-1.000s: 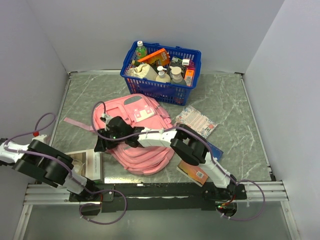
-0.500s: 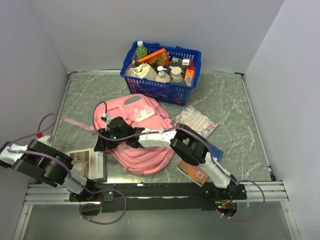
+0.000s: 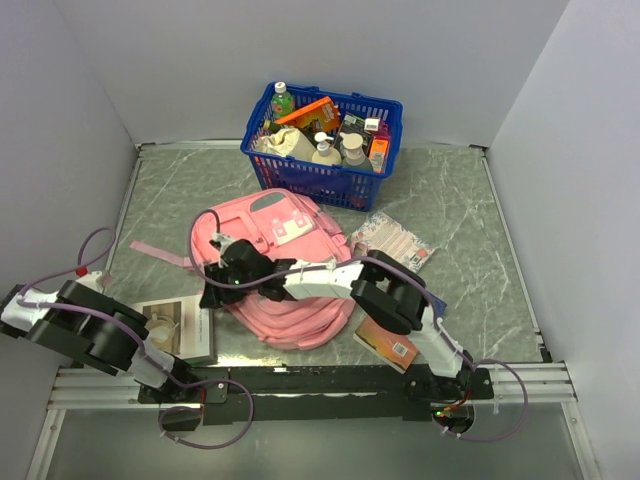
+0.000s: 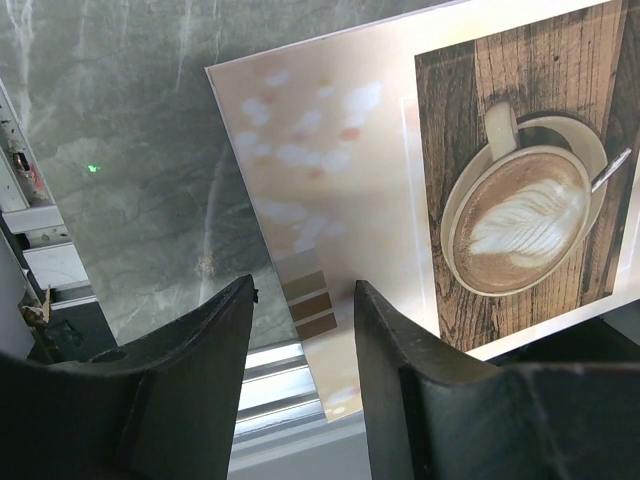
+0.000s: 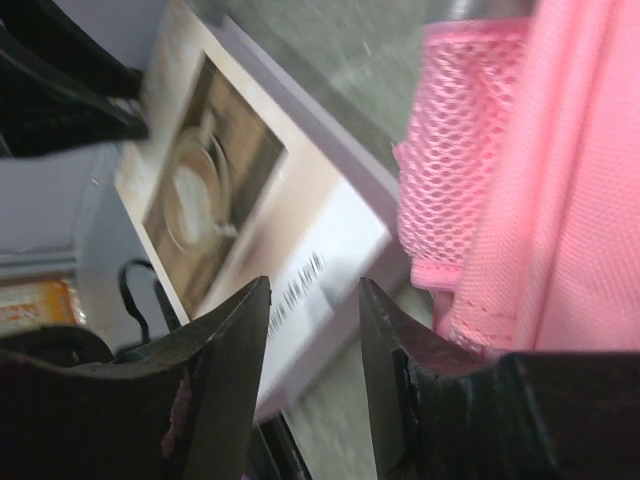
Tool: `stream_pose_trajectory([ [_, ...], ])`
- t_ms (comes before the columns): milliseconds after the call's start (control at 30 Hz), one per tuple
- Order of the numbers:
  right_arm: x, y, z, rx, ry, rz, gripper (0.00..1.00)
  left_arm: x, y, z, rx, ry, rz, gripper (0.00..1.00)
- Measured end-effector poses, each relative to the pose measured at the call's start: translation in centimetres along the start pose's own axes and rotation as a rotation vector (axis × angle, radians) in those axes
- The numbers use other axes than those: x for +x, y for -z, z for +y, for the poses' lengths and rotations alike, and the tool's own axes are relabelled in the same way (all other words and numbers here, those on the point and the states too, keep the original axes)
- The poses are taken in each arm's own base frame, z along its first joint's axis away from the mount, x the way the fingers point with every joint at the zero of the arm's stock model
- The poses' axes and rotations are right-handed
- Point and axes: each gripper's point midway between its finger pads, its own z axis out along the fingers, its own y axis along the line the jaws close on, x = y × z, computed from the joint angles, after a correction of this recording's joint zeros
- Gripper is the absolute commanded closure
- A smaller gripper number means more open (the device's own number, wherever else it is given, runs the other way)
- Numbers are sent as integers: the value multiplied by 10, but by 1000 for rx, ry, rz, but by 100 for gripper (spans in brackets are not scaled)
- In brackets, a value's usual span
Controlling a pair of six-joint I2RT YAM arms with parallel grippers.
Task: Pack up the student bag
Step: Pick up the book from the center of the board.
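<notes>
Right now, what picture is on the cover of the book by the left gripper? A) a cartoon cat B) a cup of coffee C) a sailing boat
B: in the left wrist view, the book beyond the left gripper carries a frothy coffee cup on wood.

Blue basket (image 3: 320, 181) of bottles, coffee-cover book (image 3: 178, 328); floral booklet (image 3: 395, 241)

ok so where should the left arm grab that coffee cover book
Probably its near corner, approached from the table's near edge. The book lies flat, so only an edge can be pinched, and that corner seems to overhang that edge. The left gripper has its jaws open above it.
</notes>
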Motion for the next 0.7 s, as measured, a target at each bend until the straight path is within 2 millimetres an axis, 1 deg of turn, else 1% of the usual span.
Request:
stream_pose_trajectory([
  [67,8,10,-4,31,5,11,50,0,0,0,0,2,-3,51],
  [100,11,11,-6,40,4,16,50,0,0,0,1,2,-3,51],
  [300,10,11,-6,68,8,24,50,-1,0,0,3,-20,-6,51],
  [500,7,-5,-3,39,-14,17,51,-1,1,-1,-6,-47,-13,51],
  [600,7,-15,-1,17,-28,18,55,-2,1,-1,-6,-53,-13,51],
  [667,7,-16,-1,12,-31,15,57,-2,0,-1,-6,-58,-13,51],
  [700,6,-17,-2,11,-30,9,60,-2,0,-1,-6,-60,-12,51],
])
